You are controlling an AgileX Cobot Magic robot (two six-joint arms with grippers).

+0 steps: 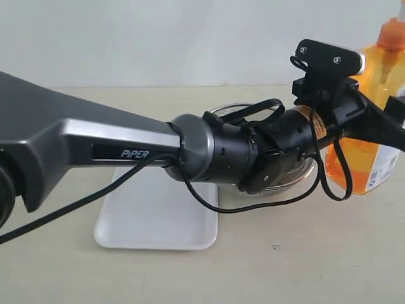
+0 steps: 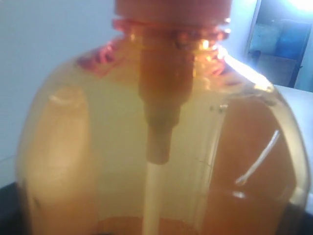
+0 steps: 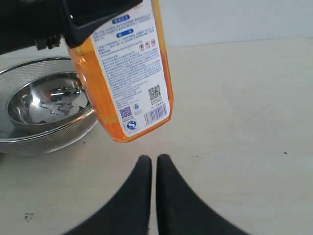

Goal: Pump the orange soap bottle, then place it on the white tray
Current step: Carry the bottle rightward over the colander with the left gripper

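The orange soap bottle (image 1: 366, 166) is at the far right of the exterior view, its orange pump head (image 1: 393, 31) at the frame edge. My left gripper (image 1: 380, 121) reaches across and is shut on the bottle's upper body. The bottle (image 2: 146, 147) fills the left wrist view, with its inner tube showing. In the right wrist view the bottle (image 3: 90, 83) leans, label facing me, and I cannot tell whether its base touches the table. My right gripper (image 3: 154, 159) is shut and empty just in front of it. The white tray (image 1: 152, 218) lies empty at centre left.
A round steel bowl (image 3: 44, 103) inside a wire strainer sits beside the bottle, partly hidden by the left arm in the exterior view, where only the bowl's edge (image 1: 291, 178) shows. The left arm spans the middle of the exterior view, above the tray.
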